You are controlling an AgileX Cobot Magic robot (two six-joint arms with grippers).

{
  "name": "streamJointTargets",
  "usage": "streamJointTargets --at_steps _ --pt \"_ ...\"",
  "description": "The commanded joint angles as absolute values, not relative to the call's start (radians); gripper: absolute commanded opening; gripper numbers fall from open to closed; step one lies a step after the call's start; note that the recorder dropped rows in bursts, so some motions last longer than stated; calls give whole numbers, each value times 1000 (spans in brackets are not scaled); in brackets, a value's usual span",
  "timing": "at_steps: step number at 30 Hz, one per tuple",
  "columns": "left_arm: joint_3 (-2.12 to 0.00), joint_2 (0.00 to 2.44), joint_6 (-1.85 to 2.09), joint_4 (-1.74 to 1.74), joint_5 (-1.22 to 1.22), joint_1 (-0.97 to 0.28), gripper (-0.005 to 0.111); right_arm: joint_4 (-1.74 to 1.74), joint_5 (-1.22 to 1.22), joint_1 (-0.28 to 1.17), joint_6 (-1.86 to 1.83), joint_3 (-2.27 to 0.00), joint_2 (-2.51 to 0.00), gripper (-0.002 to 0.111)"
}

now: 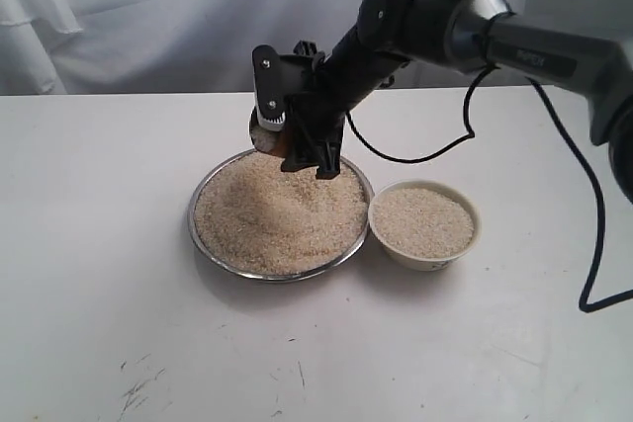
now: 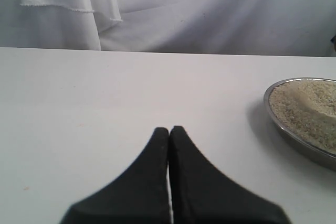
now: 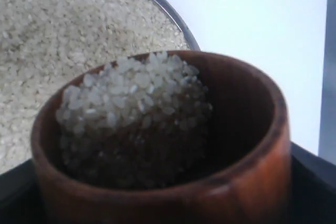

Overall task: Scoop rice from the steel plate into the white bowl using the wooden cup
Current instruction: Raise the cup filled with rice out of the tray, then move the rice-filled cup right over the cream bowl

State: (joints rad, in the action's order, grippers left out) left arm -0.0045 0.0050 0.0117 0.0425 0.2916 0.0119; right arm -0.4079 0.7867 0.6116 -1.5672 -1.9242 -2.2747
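Wooden cup (image 3: 247, 140): part-filled with rice (image 3: 131, 93) | right gripper (image 1: 302, 150) clamped on it | left gripper (image 2: 169, 131) pressed closed, empty

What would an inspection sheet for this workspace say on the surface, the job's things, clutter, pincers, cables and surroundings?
Surface: white table, with dark scuff marks near the front.
Job's things: steel plate heaped with rice; white bowl close beside it, nearly full of rice; wooden cup about half full of rice, over the plate's far side.
Clutter: nothing seen.
Pincers: left pincer shut and empty, over bare table; right pincer shut on the wooden cup.
Cables: black cable hangs from the right arm to the table.
Surroundings: white cloth behind the table.
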Motion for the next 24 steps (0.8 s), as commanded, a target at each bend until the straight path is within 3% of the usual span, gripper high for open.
streamJointTargets --at_steps 1,24 --pt "0 0 9 43 285 10 0 -356 826 596 -1514 -1882 -2197 0" --pt "0 0 9 43 285 10 0 -144 522 394 -1543 -1298 -1854 0"
